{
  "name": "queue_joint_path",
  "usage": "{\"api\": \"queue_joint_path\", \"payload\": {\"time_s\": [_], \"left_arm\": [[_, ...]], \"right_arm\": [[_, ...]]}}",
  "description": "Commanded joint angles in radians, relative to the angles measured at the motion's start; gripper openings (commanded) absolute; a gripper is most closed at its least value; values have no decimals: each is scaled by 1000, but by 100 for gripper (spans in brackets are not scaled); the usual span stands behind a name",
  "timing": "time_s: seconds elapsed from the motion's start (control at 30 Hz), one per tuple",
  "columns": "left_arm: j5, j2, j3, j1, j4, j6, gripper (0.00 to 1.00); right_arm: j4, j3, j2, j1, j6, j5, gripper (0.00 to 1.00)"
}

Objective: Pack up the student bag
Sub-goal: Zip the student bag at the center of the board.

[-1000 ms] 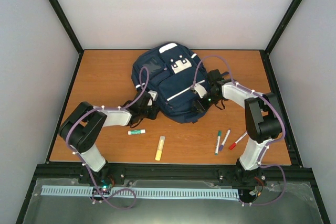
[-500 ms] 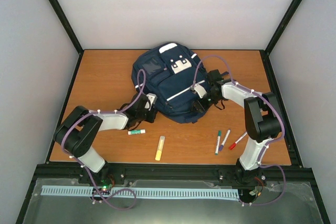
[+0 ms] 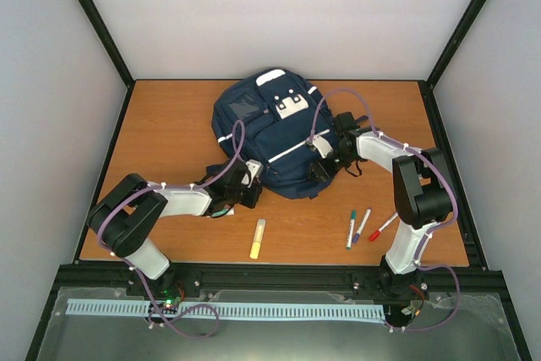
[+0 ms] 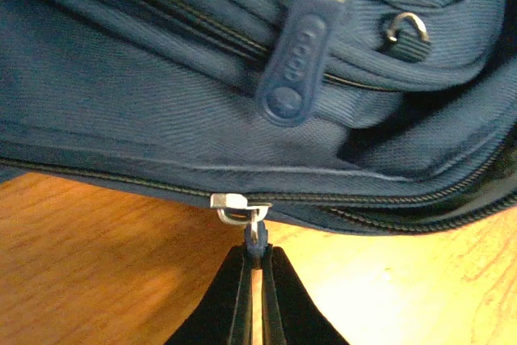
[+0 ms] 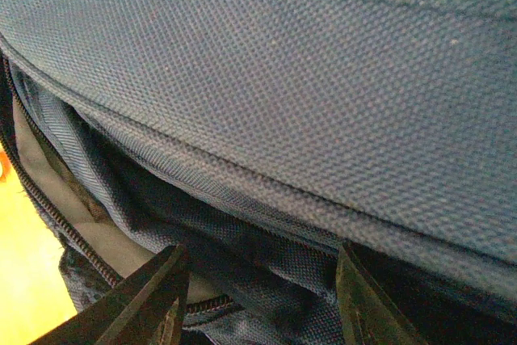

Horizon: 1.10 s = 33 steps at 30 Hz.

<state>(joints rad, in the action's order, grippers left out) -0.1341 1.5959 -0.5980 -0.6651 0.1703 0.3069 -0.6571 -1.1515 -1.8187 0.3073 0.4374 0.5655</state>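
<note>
Backpack, navy, i.e. the student bag [image 3: 269, 124]: lies at the middle-rear of the wooden table [image 3: 169, 124], front pockets up.

Change from a second ago: left gripper [image 3: 251, 182] has slid rightward along the bag's near edge. The left arm now covers most of the glue stick that lay bare in front of the bag. Right gripper [image 3: 325, 158] unmoved at the bag's right side.

Left wrist view only: the left gripper's fingers [image 4: 234, 296] are pressed together, pinching the zipper pull [image 4: 255, 238] below its metal slider [image 4: 234, 202] on the bag's lowest zip. A blue rubber tag [image 4: 292, 70] hangs above.

Right wrist view only: right fingers [image 5: 157, 300] spread apart, bag fabric between them; a gaping zip seam shows grey lining.

In front of the bag, top view: yellow highlighter [image 3: 257, 238]; green marker [image 3: 350, 228], purple marker [image 3: 362, 226] and red marker [image 3: 383, 226]. Contents of the bag not visible.
</note>
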Motion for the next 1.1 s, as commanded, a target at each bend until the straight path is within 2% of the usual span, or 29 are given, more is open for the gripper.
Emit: {"api": "queue_joint_path", "payload": {"time_s": [0.0, 0.2, 0.6, 0.83, 0.87, 0.93, 1.07], "left_arm": [[-19, -17, -17, -47, -1, 11, 1], [-39, -10, -46, -87, 4, 14, 1], [-35, 134, -237, -275, -36, 2, 1], [-56, 197, -301, -303, -22, 19, 1], [-57, 196, -308, -302, -24, 20, 5], [-58, 182, -322, -303, -57, 15, 19], [-56, 96, -355, -303, -225, -35, 45]], "right_arm": [[-36, 10, -46, 7, 0, 14, 52], [-38, 8, -46, 7, 0, 16, 52], [-39, 7, -42, 7, -2, 17, 52], [-39, 6, -6, 5, -9, 20, 52], [-39, 4, 3, 1, -9, 16, 52], [-42, 1, 35, -21, -11, 10, 52], [-36, 14, 156, -99, -32, -4, 54]]}}
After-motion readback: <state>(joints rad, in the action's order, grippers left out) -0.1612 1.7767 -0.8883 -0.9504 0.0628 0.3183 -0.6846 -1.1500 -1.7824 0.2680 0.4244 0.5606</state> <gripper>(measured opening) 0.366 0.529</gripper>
